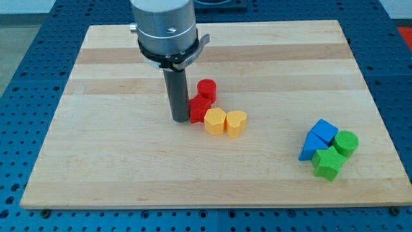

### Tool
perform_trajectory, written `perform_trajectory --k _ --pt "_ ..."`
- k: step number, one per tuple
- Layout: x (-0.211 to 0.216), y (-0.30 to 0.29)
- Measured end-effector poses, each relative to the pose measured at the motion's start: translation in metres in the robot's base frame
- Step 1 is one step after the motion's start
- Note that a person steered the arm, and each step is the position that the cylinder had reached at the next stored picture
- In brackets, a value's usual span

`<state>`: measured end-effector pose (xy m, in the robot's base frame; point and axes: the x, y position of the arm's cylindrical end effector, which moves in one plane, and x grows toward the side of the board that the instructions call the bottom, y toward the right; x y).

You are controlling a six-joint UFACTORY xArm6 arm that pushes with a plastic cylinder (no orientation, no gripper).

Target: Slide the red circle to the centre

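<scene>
The red circle (206, 89) stands on the wooden board (116, 148) a little left of the board's middle. A second red block (199, 110), its shape unclear, touches it from below. My tip (179, 119) rests on the board just left of that second red block, touching or nearly touching it, and below and left of the red circle. The rod and the arm's silver housing rise above it toward the view's top.
A yellow hexagon (215, 120) and a yellow heart (235, 123) sit side by side right below the red blocks. At the view's lower right, a blue triangle (324, 133), another blue block (309, 149), a green circle (346, 142) and a green star (327, 164) cluster.
</scene>
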<state>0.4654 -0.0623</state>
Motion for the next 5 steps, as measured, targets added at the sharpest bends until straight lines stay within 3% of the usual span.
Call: perform_trajectory --k 1,5 --pt "-0.062 0.013" --pt "-0.109 0.066"
